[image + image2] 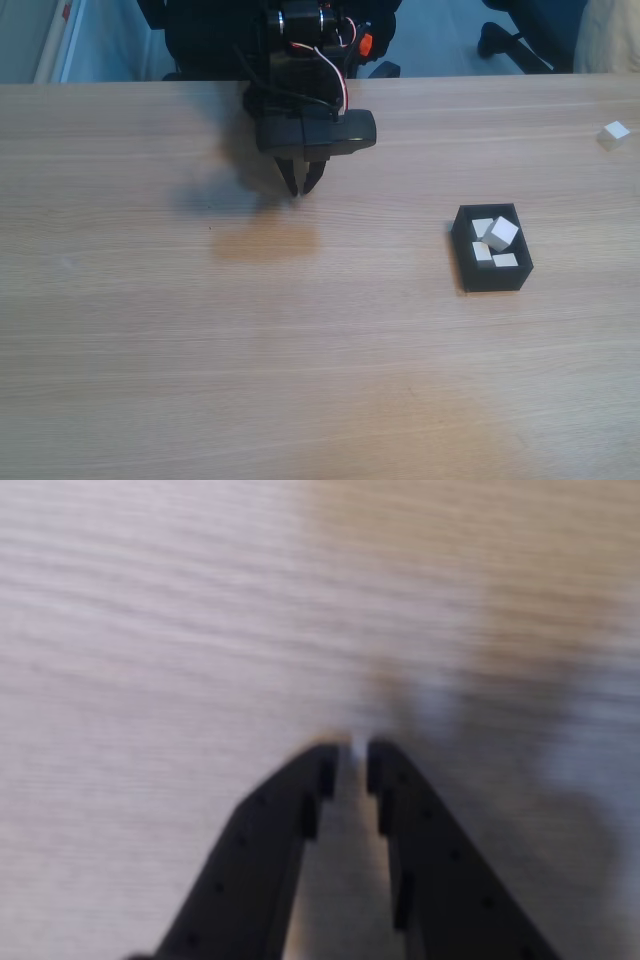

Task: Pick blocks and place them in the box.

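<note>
The black box (494,279) sits right of centre on the wooden table in the fixed view and holds several white blocks (503,234), one of them tilted on top of the others. Another white block (614,134) lies alone near the far right edge. My gripper (302,189) hangs near the back of the table, far to the left of the box, pointing down just above the wood. In the wrist view my gripper (352,756) has its fingers nearly together with nothing between them, over bare, blurred wood.
The arm's base with its cables (310,40) stands at the table's back edge. A chair base (515,42) shows on the floor behind the table. Bare wood spreads across the front and left of the table (200,380).
</note>
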Robot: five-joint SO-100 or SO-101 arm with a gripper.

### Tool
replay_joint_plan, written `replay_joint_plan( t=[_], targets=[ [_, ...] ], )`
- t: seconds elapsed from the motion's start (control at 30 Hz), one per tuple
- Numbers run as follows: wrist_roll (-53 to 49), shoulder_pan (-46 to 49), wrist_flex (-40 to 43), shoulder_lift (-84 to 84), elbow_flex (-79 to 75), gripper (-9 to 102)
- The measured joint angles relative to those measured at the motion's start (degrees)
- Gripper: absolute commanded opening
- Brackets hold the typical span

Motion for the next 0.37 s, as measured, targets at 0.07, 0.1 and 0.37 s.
replay_joint_plan(
  t=[0.07,0.1,0.37],
  targets=[
    [1.1,-1.1,0.0,0.0,0.0,0],
    [1.6,-1.6,0.0,0.0,0.0,0],
    [3.3,-2.5,0.3,0.0,0.0,0]
  ],
)
